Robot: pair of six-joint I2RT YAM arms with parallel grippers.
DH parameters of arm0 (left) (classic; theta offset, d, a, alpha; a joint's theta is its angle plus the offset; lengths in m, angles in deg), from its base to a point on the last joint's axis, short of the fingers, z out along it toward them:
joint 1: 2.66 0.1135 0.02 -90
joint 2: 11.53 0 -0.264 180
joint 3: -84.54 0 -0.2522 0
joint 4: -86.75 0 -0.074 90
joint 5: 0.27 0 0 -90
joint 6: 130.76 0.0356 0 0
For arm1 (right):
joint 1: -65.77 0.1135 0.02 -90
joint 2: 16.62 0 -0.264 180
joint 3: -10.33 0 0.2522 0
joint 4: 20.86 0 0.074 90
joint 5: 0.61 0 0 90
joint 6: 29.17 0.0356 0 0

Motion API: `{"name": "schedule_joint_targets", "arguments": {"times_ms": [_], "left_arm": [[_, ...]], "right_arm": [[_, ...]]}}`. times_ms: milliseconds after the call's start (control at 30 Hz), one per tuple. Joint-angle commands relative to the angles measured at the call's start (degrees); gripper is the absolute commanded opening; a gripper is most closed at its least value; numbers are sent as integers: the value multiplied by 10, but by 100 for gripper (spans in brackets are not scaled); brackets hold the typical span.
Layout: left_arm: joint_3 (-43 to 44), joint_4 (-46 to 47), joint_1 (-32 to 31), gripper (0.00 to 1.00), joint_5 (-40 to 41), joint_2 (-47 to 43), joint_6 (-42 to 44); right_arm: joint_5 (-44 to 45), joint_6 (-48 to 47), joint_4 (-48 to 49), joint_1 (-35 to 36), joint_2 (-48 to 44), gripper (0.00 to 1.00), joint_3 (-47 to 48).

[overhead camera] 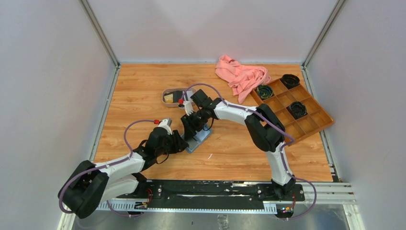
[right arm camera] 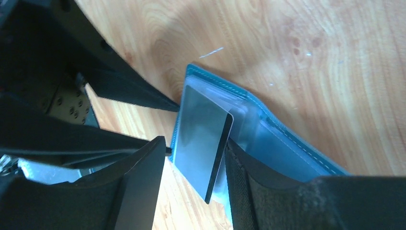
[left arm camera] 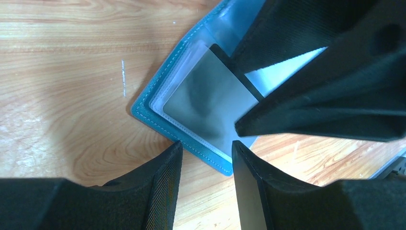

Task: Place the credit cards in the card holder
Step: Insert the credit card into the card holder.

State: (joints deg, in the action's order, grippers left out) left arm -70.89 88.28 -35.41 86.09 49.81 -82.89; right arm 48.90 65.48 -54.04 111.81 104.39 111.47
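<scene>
The card [right arm camera: 201,134] looks thin, stiff and slick, partly inside the soft wallet [right arm camera: 287,143]; I'd pinch its long edges; left fingers [left arm camera: 158,191] apart; right fingers [right arm camera: 139,187] straddle it, grip unclear.

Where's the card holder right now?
In the top view the card holder lies open on the table, left of centre, between the left gripper and right gripper, nearside of the oval tray.
</scene>
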Motion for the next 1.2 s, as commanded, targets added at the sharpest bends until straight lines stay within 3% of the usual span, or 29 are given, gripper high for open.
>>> {"name": "schedule_joint_targets", "arguments": {"times_ms": [0,267,600,700,867,933,1167], "left_arm": [[-12,-31,19,49,4,-4,20],[-16,-32,48,52,-41,-37,35],[20,-59,101,53,-95,-66,59],[73,-111,116,54,-82,-72,95],[192,-202,130,67,-32,-48,160],[250,-221,139,71,-26,-19,175],[430,-236,190,72,-58,132,197]], "right_arm": [[-85,-32,-30,-3,-28,54,9],[-133,-146,-73,-53,-59,69,9],[-179,-197,-78,-126,-100,66,-17],[-198,-199,-78,-157,-124,66,-33],[-220,-197,-76,-192,-153,66,-48],[-231,-194,-74,-202,-155,66,-50],[-249,-186,-74,-217,-157,66,-52]]}}
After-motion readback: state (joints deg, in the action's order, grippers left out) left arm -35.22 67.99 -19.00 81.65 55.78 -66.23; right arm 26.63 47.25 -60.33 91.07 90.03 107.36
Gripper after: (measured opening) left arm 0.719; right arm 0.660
